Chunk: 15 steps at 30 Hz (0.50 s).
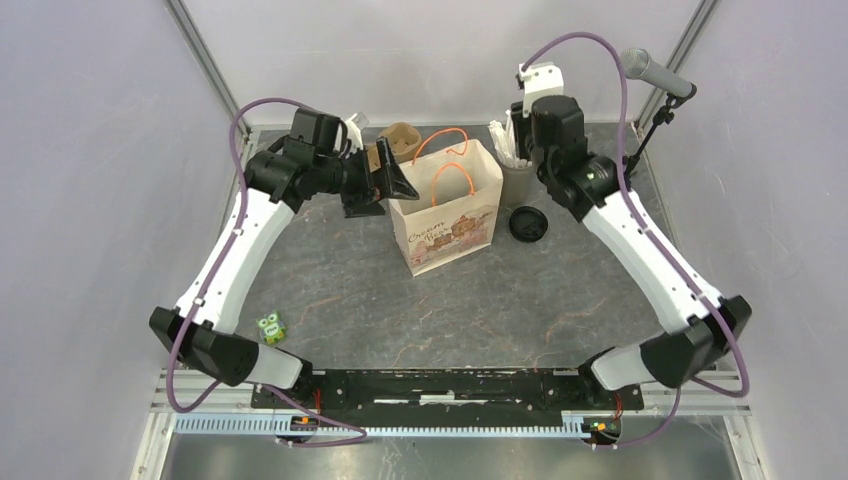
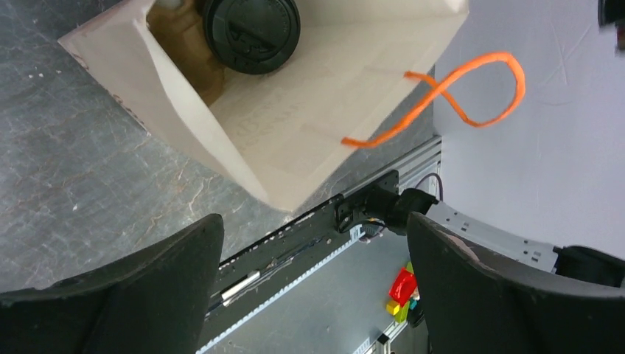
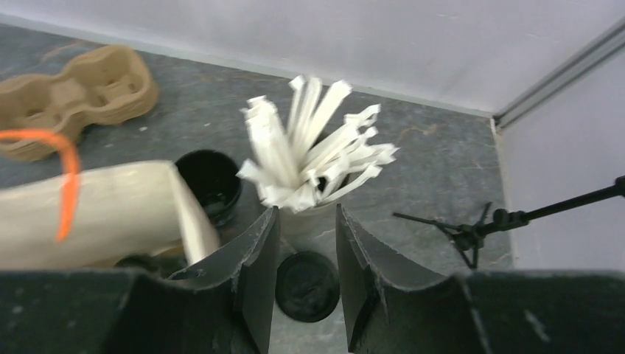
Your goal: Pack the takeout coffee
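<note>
— What does the left wrist view add?
— It sees into the paper bag (image 2: 295,125): the takeout coffee (image 2: 250,33) sits inside, lid on. The top view hides that.
— And the left gripper (image 2: 313,221)?
— Spread wide, empty, stretched out beside the bag. The right gripper (image 3: 304,214), part-open, hangs at the grey cup of sticks (image 3: 309,162); contact unclear.

"Cream" on paper bag (image 1: 447,215)

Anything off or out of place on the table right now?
Nothing spilled or tipped. One stray: a small green owl toy sits near the base of the left arm, far from the bag and unrelated to the packing.
</note>
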Available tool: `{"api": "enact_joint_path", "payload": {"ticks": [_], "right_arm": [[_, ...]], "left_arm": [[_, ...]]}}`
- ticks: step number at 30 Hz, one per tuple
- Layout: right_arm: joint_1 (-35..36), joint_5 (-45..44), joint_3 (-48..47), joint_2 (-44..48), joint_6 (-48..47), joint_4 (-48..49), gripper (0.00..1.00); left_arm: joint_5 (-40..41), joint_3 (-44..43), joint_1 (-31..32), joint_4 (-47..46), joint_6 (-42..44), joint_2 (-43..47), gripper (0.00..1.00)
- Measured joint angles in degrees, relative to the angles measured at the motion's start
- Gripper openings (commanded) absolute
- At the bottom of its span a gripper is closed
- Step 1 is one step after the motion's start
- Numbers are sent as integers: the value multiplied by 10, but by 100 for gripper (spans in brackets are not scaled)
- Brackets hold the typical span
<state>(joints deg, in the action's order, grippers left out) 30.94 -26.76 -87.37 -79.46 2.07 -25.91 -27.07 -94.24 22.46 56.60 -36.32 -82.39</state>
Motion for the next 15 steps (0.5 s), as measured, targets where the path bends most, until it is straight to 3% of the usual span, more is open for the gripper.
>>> {"api": "enact_joint_path", "payload": {"ticks": [10, 15], "right_arm": [[-84, 28, -116, -146, -52, -41, 41], [-91, 30, -105, -162, -62, -48, 38]], "left_arm": [[16, 6, 0, 63, 42, 105, 100], [41, 26, 0, 106, 66, 141, 100]]}}
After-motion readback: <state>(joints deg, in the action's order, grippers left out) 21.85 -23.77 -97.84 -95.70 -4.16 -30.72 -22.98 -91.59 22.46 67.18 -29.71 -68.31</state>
